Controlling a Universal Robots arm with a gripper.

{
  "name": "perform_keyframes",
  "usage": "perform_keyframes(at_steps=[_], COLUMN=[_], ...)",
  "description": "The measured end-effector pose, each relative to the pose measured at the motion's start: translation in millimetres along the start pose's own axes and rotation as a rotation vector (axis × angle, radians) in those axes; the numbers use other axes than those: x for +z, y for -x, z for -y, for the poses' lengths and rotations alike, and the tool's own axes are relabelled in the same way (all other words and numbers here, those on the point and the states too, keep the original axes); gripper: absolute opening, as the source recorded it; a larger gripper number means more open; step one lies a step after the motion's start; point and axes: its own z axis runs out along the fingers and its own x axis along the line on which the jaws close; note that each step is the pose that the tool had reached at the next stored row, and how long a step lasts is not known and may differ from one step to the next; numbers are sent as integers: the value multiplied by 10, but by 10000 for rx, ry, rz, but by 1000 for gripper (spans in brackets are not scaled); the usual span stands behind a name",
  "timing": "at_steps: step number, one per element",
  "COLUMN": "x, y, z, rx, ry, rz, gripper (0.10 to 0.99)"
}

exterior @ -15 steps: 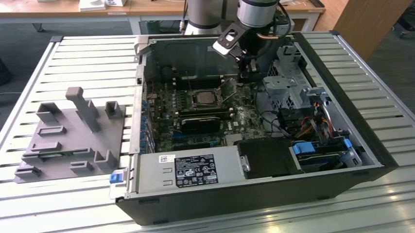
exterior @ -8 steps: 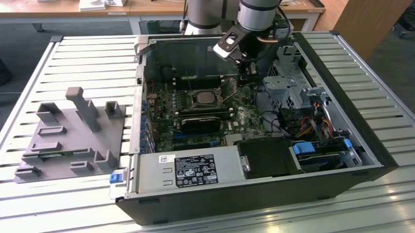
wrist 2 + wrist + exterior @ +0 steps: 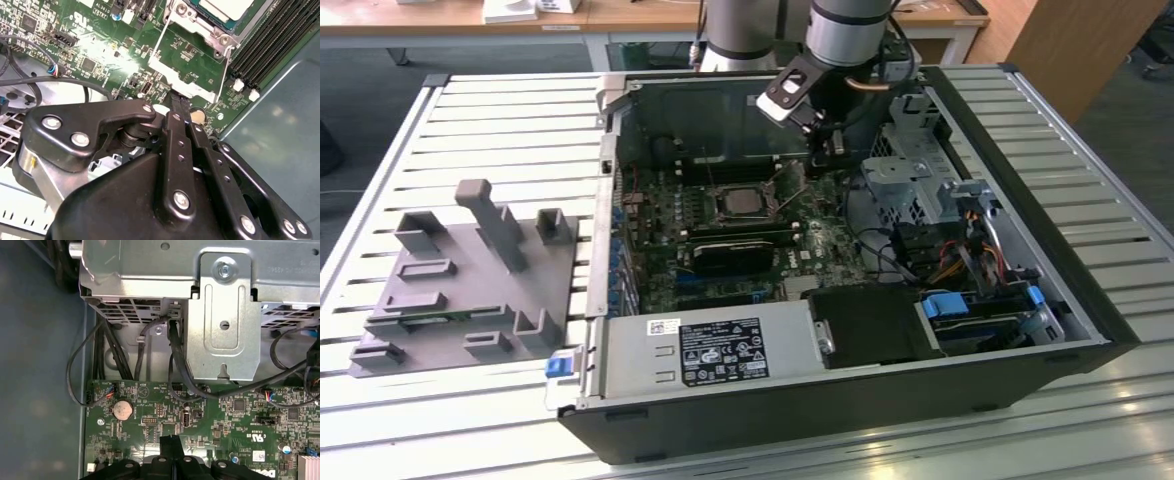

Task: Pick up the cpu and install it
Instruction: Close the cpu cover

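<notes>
Fingers (image 3: pixel 176 131) pressed together and empty, probably as a slim pusher, the gripper (image 3: pixel 180 101) hangs beside the socket's metal frame (image 3: pixel 192 60), the cpu (image 3: pixel 744 203) seemingly seated mid-way across the motherboard (image 3: pixel 834 240).

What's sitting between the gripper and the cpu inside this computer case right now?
In the second wrist view, an open metal socket frame lies on the motherboard between the gripper and the cpu. Nothing visible covers the cpu's silver top, and it appears to be seated in its socket.
</notes>
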Motion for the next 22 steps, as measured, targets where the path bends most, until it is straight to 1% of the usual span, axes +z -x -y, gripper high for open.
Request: perform_keyframes(at_steps=[22], x=[3], y=[-2], z=[113], rx=[0], ry=[-2], rz=[1], gripper=[106])
